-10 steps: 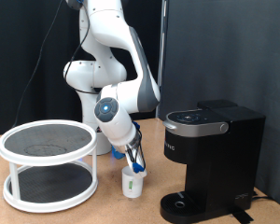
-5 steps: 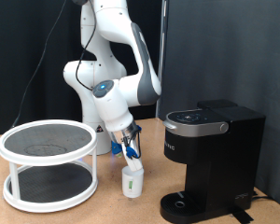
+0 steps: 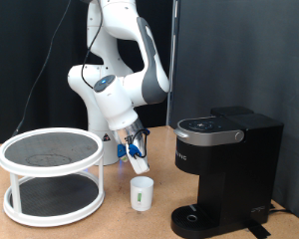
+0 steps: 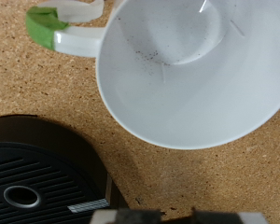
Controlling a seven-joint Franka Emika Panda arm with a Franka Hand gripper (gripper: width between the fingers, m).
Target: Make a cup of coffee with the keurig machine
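Exterior view: a cork-topped bench [image 3: 110, 227] before a black curtain carries the cup [image 3: 141, 192], upright between a round two-tier rack [image 3: 52, 171] and the keurig machine [image 3: 225, 171]. Above the cup hangs the gripper [image 3: 137, 152], empty; its finger spread cannot be told.

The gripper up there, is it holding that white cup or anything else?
Nothing is held. The gripper hangs above the cup, which stands alone on the table beside the keurig machine. The wrist view looks down into the cup with nothing between the fingers.
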